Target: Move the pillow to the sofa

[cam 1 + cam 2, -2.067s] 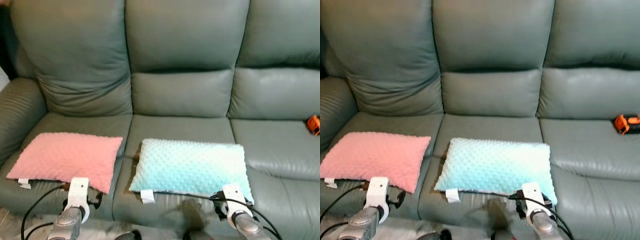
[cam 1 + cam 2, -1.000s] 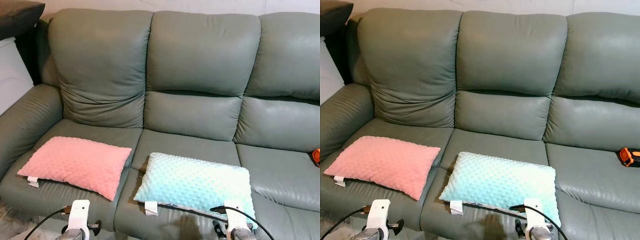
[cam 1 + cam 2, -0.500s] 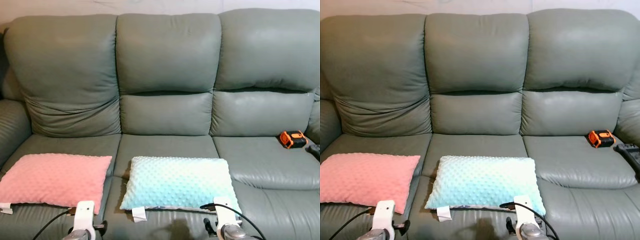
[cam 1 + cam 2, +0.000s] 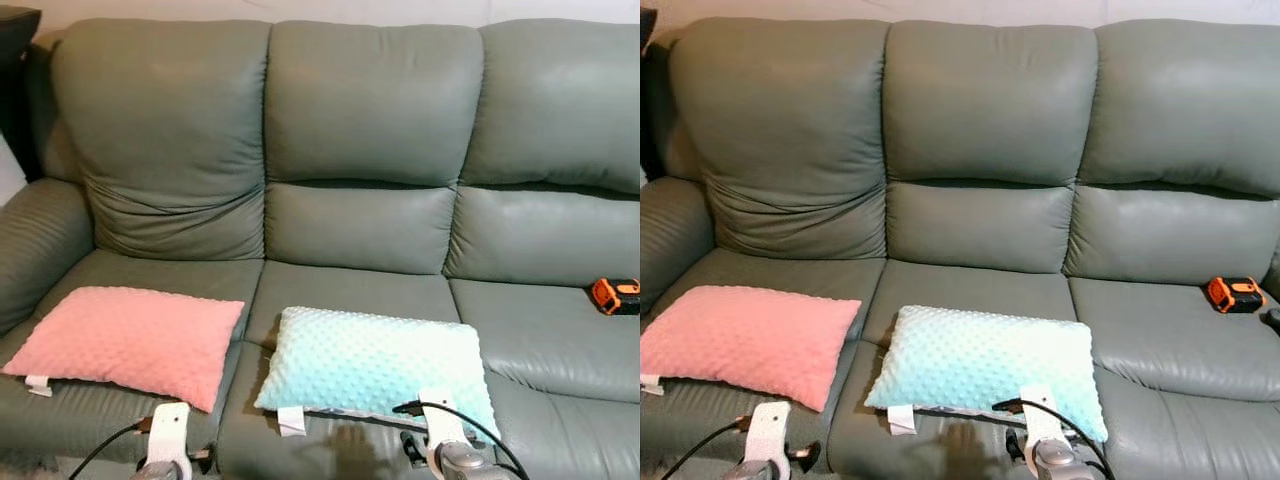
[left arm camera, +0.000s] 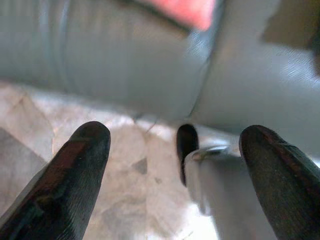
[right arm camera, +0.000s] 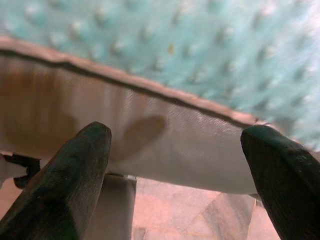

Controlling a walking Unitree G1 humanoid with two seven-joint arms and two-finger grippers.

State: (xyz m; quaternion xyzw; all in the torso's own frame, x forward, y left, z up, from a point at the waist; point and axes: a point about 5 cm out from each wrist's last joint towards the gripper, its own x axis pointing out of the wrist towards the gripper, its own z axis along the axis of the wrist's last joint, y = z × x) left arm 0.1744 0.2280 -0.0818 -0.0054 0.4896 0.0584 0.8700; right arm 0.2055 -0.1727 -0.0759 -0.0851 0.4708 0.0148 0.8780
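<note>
The mint-green dimpled pillow (image 4: 375, 363) lies flat on the middle seat of the grey-green leather three-seat sofa (image 4: 365, 130), its front edge at the cushion's lip. Beside it on the left seat sits a pink dimpled pillow (image 4: 128, 341), the two just apart. Over on the right seat, a small orange and black tool (image 4: 615, 295) rests near the backrest. The right gripper (image 6: 175, 185), fingers spread wide, hangs just under the mint pillow's front edge. The left gripper (image 5: 175, 175), also spread, hangs low before the sofa front above the pale stone floor (image 5: 125, 165).
</note>
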